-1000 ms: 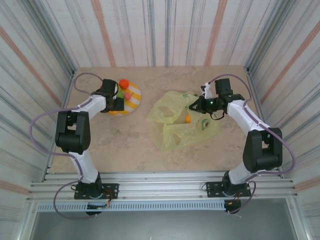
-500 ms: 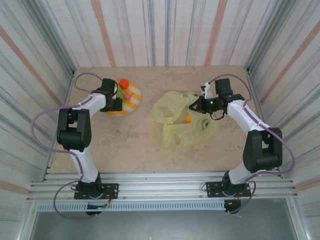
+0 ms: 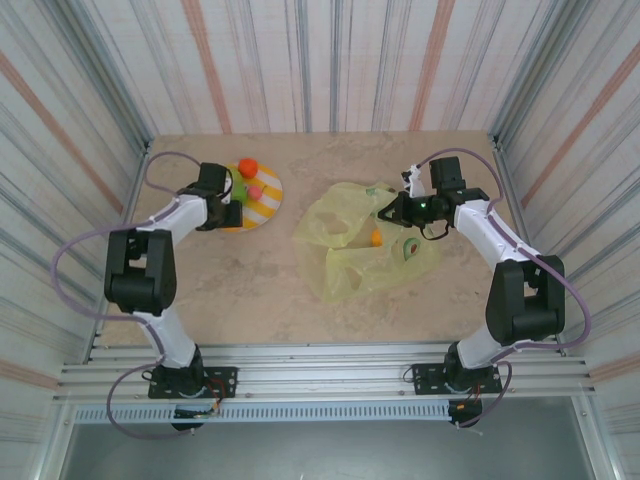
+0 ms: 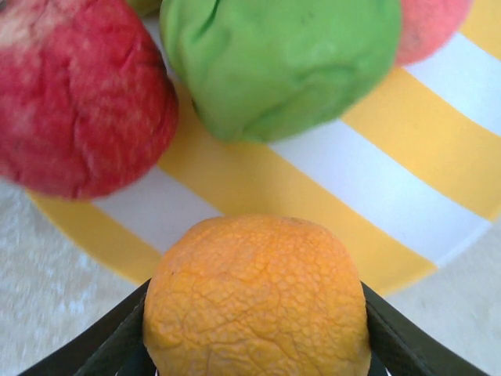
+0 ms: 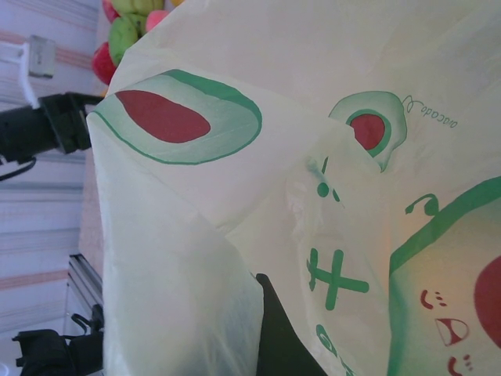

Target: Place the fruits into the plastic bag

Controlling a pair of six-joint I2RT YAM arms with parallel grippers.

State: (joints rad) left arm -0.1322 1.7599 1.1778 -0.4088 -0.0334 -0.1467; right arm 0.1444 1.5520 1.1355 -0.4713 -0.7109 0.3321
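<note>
Swinging its elbow outward since the earlier frames, the left gripper (image 3: pixel 232 197) is closing on the orange fruit (image 4: pixel 254 298) at the striped plate's (image 4: pixel 376 188) edge, fingers touching both its sides. The right gripper (image 3: pixel 393 212) is pinching the plastic bag's (image 3: pixel 350 265) rim fully shut, one orange piece (image 3: pixel 376 237) already lying inside. The red apple-like fruit, green pear-like piece (image 4: pixel 282 63) and pink one (image 4: pixel 434 27) are still waiting, crowding just behind the orange fruit.

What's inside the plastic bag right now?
One orange fruit shows through the plastic bag; its crumpled, printed folds hide whatever else may lie inside.
</note>
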